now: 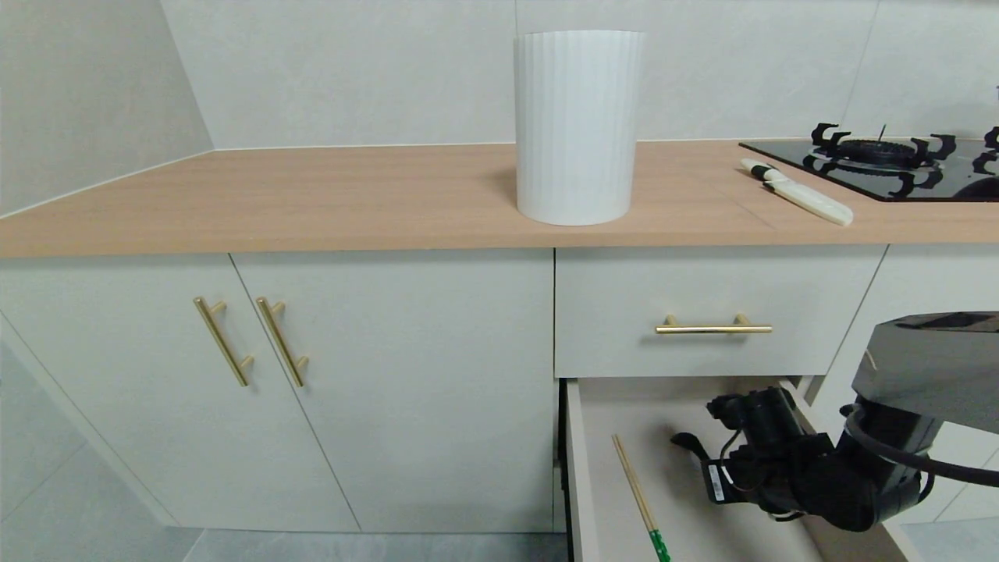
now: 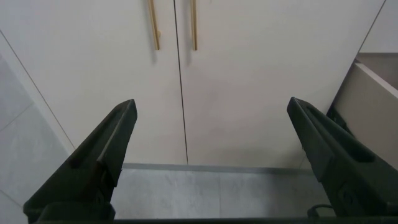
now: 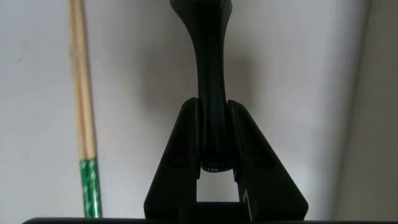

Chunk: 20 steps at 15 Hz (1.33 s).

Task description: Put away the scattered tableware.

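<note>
R claw (image 3: 212,106) clamps black utensil (image 3: 208,50), maybe spoon, in drawer (image 1: 578,468) by chopsticks (image 1: 634,488); L claw (image 2: 211,107) spread wide.

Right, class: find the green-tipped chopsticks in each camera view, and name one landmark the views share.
Head view: the chopsticks lie on the floor of the open drawer, near its left wall.
Right wrist view: they lie on the drawer floor beside the black utensil.
Left wrist view: it faces the cabinet doors, with the drawer's outer side nearby.
Shared landmark: the open drawer.
</note>
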Available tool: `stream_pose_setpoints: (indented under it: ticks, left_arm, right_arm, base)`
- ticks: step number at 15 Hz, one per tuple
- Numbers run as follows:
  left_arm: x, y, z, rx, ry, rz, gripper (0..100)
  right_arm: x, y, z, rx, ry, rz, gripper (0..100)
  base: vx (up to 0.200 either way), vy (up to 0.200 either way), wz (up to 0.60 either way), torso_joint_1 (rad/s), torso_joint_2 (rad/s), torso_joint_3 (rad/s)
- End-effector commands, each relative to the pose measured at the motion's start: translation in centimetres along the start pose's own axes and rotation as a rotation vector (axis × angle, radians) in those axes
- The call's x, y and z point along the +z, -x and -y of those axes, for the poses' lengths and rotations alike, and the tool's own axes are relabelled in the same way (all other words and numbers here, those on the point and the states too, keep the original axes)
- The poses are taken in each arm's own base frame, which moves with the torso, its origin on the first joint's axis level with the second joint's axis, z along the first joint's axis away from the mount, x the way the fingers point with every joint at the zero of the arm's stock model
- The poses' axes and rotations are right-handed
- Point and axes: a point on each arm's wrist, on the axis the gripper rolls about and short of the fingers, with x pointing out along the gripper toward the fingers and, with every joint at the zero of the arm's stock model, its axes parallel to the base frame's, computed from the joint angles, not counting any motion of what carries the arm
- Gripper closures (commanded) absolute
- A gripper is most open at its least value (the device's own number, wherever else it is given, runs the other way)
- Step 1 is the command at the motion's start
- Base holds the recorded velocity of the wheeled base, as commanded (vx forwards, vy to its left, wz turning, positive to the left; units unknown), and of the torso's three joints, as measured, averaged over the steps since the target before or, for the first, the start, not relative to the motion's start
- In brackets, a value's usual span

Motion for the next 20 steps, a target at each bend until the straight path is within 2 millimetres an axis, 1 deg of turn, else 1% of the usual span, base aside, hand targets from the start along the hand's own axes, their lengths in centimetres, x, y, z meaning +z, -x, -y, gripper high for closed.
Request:
stream_pose_setpoints:
  ticks: [1,2,6,13,14,20]
  left_arm:
    - [0.0,0.0,0.0,0.0,0.0,-0.001,0]
    - [0.0,0.0,0.0,0.0,0.0,-0.003,0]
    - [0.0,0.0,0.0,0.0,0.0,-0.001,0]
    - [0.0,0.0,0.0,0.0,0.0,-0.001,0]
    - [0.0,0.0,0.0,0.0,0.0,-0.001,0]
    - [0.0,0.0,0.0,0.0,0.0,-0.001,0]
  right_arm:
    - [-0.8,-1.1,0.0,-0.005,0.005,-0.034,100]
    - [-1.2,-1.8,0.0,-0.009,0.005,-0.052,100]
    - [-1.9,-2.6,0.0,-0.007,0.007,-0.08,100]
    - [-2.1,-2.7,0.0,-0.012,0.009,-0.089,100]
    - [-2.1,-2.8,-0.1,-0.013,0.01,-0.09,0]
    - [-2.3,-2.9,-0.1,-0.012,0.01,-0.079,0]
  base:
    - [0.0,0.0,0.0,0.0,0.0,0.0]
    - [0.0,0.0,0.0,0.0,0.0,0.0]
    - [0.0,0.0,0.0,0.0,0.0,0.0]
    - [0.0,0.0,0.0,0.0,0.0,0.0]
    - [0.0,0.0,0.0,0.0,0.0,0.0]
    - [0.0,0.0,0.0,0.0,0.0,0.0]
